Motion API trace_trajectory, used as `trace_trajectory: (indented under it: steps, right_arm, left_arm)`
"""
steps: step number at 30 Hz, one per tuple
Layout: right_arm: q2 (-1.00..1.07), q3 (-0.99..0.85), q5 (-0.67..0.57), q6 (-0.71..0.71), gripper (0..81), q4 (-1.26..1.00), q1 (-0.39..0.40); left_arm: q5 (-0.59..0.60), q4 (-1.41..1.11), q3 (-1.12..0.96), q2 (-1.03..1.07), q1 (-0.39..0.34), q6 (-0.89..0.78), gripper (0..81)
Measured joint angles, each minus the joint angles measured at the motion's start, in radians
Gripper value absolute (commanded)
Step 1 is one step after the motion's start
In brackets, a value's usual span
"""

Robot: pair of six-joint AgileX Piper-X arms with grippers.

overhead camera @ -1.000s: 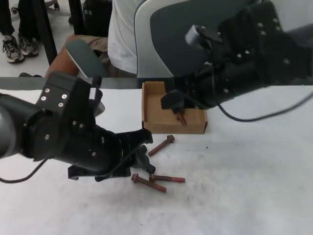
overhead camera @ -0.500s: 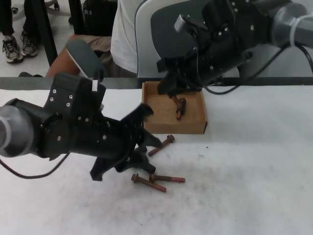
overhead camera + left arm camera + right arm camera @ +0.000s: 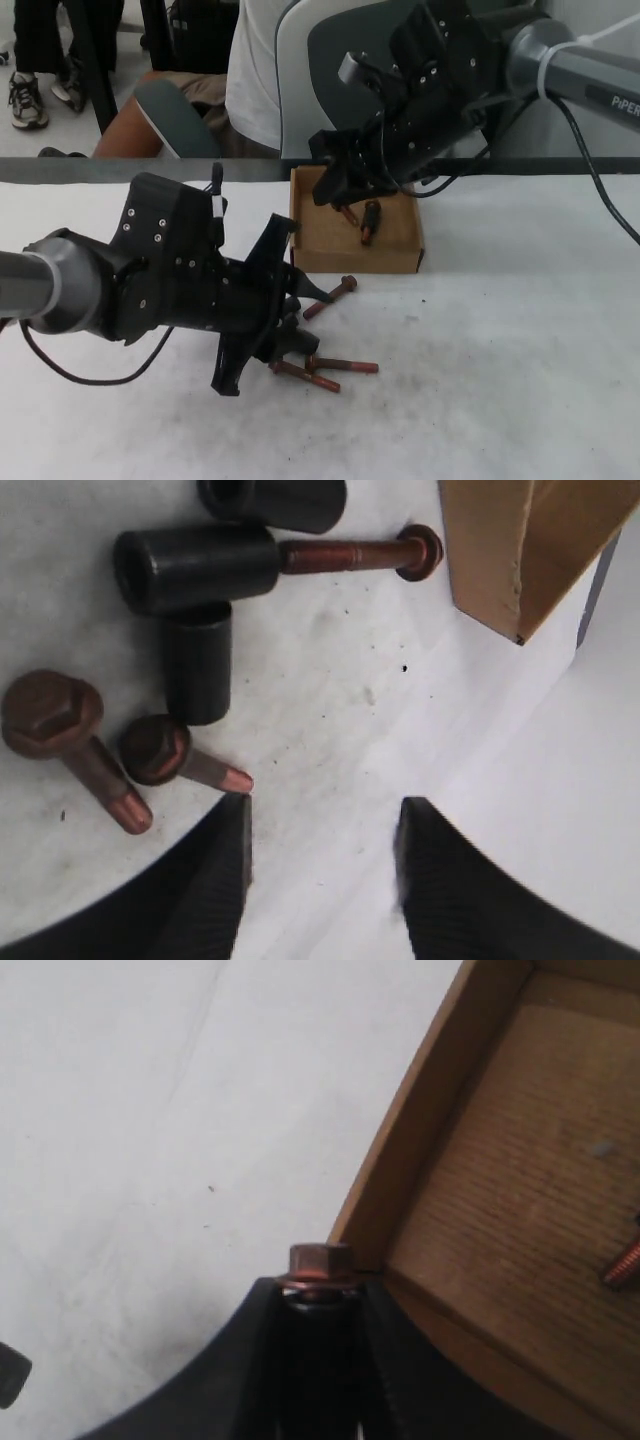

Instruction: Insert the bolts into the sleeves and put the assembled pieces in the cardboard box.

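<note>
Left fingers [image 3: 225, 880] spread apart, grasping nothing, low over desk [image 3: 340, 690] above loose parts. Two loose bolts [image 3: 60, 730] lie side by side there. Bare sleeve [image 3: 197, 660] just beside them, lying against second sleeve [image 3: 195, 568] that has a loose bolt by its end. Right fingers [image 3: 255, 1360] clenched on a sleeve, its bolt head [image 3: 320, 1260] showing, over wall of cardboard box [image 3: 430, 1160]. One assembled piece [image 3: 371, 220] lies inside box.
</note>
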Motion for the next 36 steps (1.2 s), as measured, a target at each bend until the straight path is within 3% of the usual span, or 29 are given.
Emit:
trace_trajectory:
  steps: [12,18,26,34,36]
  right_arm:
    - [0.027,-0.007,0.000,-0.003,0.3,0.000,-0.010]
    - [0.044,-0.007,0.000,-0.003,0.3,0.000,-0.011]
    - [0.050,-0.010,0.000,0.048,0.3,-0.113,-0.011]
    - [0.075,-0.013,-0.004,0.142,0.6,-0.199,-0.011]
    - [0.089,-0.013,-0.003,0.154,6.0,-0.198,-0.011]
  left_arm:
    - [0.024,0.109,-0.003,0.000,0.000,0.056,39.3]
    - [-0.141,0.367,-0.062,-0.020,0.000,0.184,39.3]
    - [-0.308,0.480,-0.132,-0.038,-0.023,0.208,39.3]
    - [-0.323,0.489,-0.132,-0.027,-0.027,0.175,39.3]
    - [-0.310,0.489,-0.135,-0.014,-0.030,0.167,39.3]
